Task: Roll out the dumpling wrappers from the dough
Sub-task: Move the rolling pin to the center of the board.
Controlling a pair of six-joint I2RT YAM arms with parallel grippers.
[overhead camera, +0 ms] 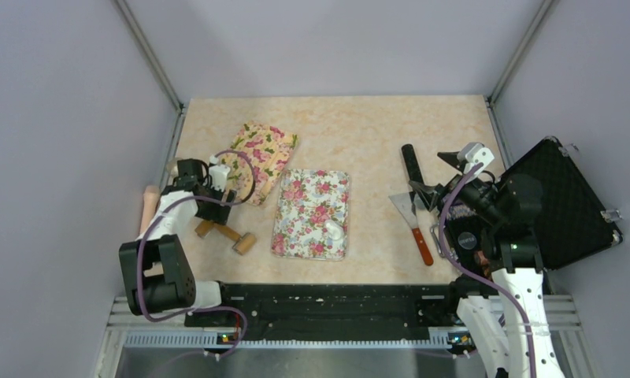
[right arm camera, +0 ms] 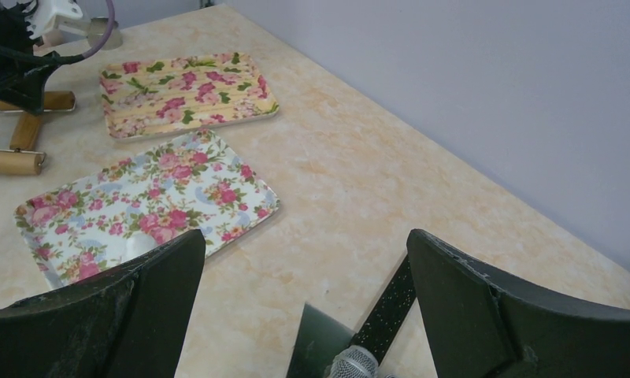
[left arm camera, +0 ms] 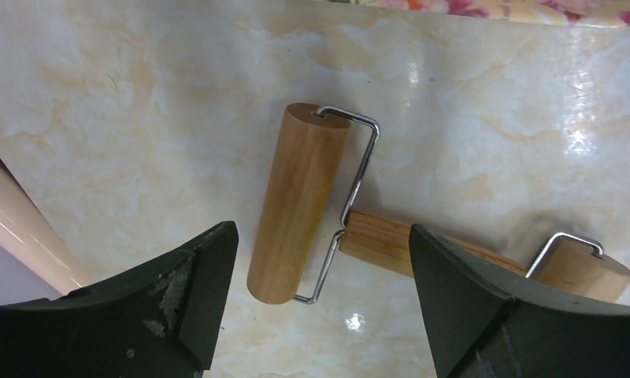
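Left fingers (left arm camera: 162, 315), open and empty, half-hide the roller (left arm camera: 296, 205)'s handle; right fingers (right arm camera: 123, 315) open too.

The tabletop (overhead camera: 359, 126) is peach-beige, marbled with paler veins. At centre frame the white tray (overhead camera: 312, 213) is strewn with pink roses and carries a white bit of dough (overhead camera: 333, 229). Up-left of it, the yellow tray (overhead camera: 261, 157) has pink blooms and green leaves. The roller (left arm camera: 296, 201) is honey-tan wood, and the case (overhead camera: 568, 205) at right is black.
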